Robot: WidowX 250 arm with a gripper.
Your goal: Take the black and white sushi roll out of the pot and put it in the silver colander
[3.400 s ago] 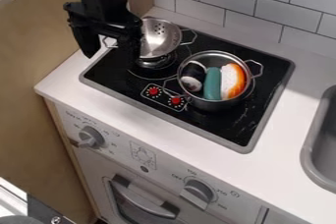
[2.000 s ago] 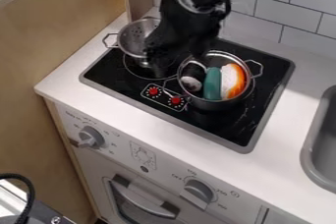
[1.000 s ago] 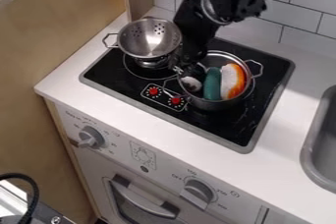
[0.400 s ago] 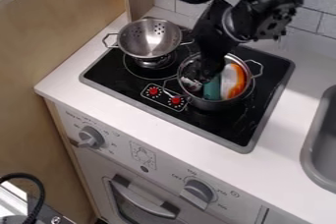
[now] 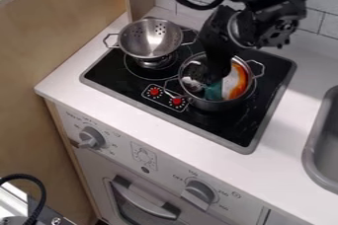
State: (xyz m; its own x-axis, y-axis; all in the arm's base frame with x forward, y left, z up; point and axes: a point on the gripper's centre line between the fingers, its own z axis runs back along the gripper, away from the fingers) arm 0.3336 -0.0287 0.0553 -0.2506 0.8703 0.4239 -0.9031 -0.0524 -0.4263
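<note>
Black stovetop [image 5: 221, 124] bears a pot [image 5: 221, 105] under the gripper [image 5: 211, 79]; beside it, the teal piece [image 5: 213, 92] and orange-white piece [image 5: 237, 83] sit inside, unlifted. Its grasp I cannot tell.

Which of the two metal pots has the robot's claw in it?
The pot nearer the sink: the gripper is down in it, while the holed colander stands clear.

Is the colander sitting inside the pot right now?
No, the colander stands on the black cooktop, beside the pot with the orange-and-white piece in it.
</note>
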